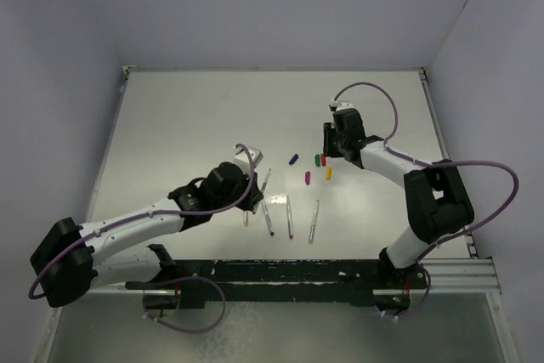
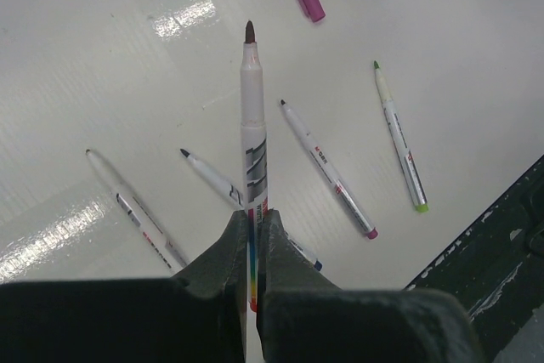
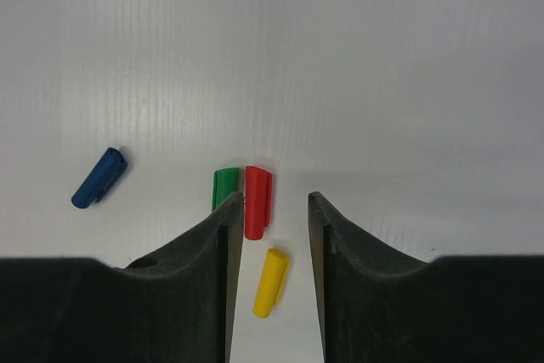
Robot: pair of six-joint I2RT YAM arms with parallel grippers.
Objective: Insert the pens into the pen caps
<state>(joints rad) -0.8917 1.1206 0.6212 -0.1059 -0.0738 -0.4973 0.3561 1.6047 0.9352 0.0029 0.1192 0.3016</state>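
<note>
My left gripper [image 2: 252, 223] is shut on a pale pen [image 2: 249, 125] whose dark tip points away from it; in the top view this pen [image 1: 266, 180] is held over the table. Several other pens [image 1: 289, 217] lie in a row in front of the left arm, and they also show in the left wrist view [image 2: 327, 167]. My right gripper [image 3: 276, 201] is open over the caps. The red cap [image 3: 257, 201] lies between its fingers, close to the left one. The green cap [image 3: 223, 186] is beside it, the yellow cap [image 3: 272, 282] nearer and the blue cap [image 3: 99, 178] off to the left.
The purple cap [image 1: 308, 178] lies between the cap cluster and the pens. The black base rail [image 1: 289, 274] runs along the near edge. Grey walls enclose the white table [image 1: 195, 116] on three sides.
</note>
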